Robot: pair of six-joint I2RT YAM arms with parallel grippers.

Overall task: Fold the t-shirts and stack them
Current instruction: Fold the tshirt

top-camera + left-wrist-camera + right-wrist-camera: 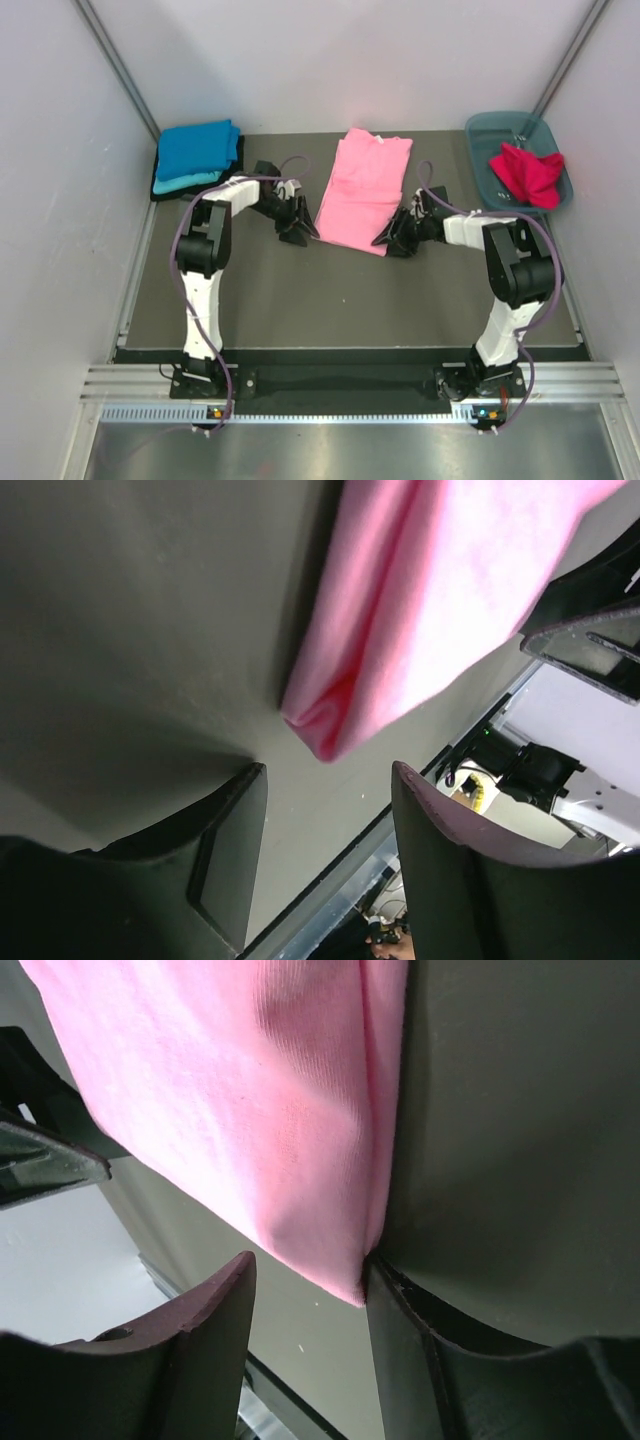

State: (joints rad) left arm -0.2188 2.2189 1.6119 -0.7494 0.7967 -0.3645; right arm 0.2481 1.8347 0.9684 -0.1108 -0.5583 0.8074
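A light pink t-shirt [362, 190] lies on the dark mat as a long folded strip, its near edge between my two grippers. My left gripper [295, 228] sits at the strip's near left corner, open. In the left wrist view that pink corner [330, 725] lies just ahead of the left gripper [325, 790], outside the gap. My right gripper [393, 238] is at the near right corner, open. In the right wrist view the pink cloth [230, 1090] touches the tip of one finger [400, 1310]. A bright blue shirt [200, 145] tops a folded stack over a turquoise one [185, 183]. A crimson shirt [527, 172] lies crumpled.
The crimson shirt sits in a blue-grey plastic tub [480, 135] at the back right. The folded stack is at the back left corner against the wall. White walls close in on both sides and the back. The mat's near edge meets a metal rail [350, 385].
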